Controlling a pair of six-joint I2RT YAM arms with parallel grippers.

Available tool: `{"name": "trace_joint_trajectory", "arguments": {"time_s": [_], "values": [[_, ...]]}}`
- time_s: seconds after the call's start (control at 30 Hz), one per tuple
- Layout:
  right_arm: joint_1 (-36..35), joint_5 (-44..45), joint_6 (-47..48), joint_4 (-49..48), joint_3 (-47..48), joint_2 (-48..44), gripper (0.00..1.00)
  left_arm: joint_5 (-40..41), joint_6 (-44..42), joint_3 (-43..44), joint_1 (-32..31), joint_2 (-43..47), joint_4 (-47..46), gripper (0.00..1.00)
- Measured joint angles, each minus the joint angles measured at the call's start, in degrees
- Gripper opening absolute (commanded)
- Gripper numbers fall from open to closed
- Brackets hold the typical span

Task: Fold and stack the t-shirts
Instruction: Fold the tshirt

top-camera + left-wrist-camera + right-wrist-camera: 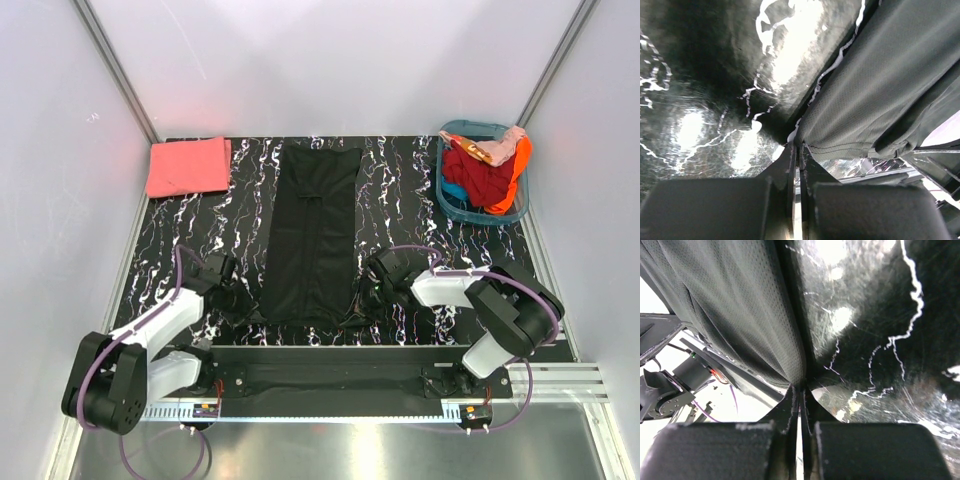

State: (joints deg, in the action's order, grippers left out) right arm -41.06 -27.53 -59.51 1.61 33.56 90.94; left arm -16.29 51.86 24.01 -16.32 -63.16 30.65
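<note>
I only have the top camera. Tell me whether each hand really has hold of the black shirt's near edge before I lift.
Observer: In the left wrist view, the left hand is shut, and the hem of the black t-shirt runs right into its tip.
Operator: Now check the right one.
Observer: In the right wrist view, the right hand is shut too, with a fold of the cloth narrowing into it.
Operator: Report whether that edge is off the table.
Observer: It is lifted. The right wrist camera sees beneath the cloth to the base hardware.
</note>
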Motion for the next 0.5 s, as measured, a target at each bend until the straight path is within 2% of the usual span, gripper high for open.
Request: {"name": "trace_joint_trajectory", "arguments": {"time_s": [0.2, 0.5], "values": [[0.0, 0.9, 1.2, 3.4, -0.9, -3.2, 0.0, 0.7, 0.1, 0.0, -4.4, 0.8, 0.2, 0.0], [-0.1, 3.0, 4.3, 15.8, -3.8, -17.7, 0.0, 3.3, 3.1, 0.7, -16.7, 3.1, 5.3, 0.0]]}}
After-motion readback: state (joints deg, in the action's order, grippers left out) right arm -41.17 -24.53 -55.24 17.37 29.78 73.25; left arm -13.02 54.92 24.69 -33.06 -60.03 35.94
